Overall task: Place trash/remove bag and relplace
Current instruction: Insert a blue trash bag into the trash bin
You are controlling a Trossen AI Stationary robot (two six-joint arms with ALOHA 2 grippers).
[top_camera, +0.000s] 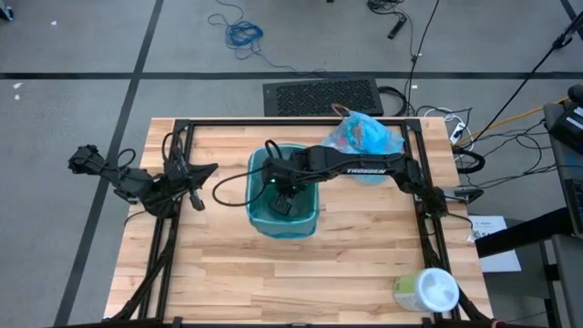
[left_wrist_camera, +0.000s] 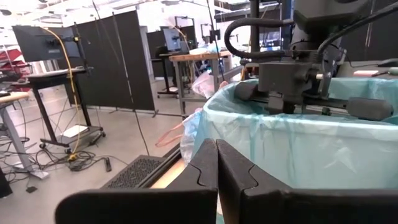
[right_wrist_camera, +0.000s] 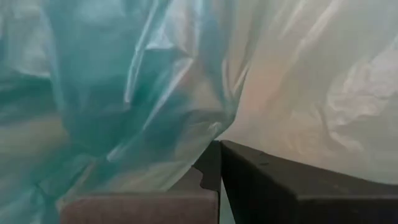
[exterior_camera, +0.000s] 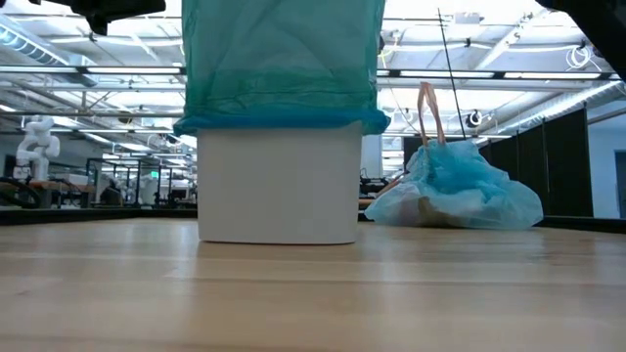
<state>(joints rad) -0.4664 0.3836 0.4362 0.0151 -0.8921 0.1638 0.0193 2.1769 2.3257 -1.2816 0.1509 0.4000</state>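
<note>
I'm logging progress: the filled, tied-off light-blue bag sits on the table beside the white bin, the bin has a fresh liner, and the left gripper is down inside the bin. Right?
Not quite: the right gripper is down inside the white bin, as the high view shows. The left gripper, shut, waits outside it. The filled light-blue bag and fresh liner are as you say.

My right pincer (top_camera: 283, 202) fills the lined bin (top_camera: 310, 221) — bare tabletop (top_camera: 273, 282) in front lies open, wipes tub (top_camera: 426, 292) cornered.
</note>
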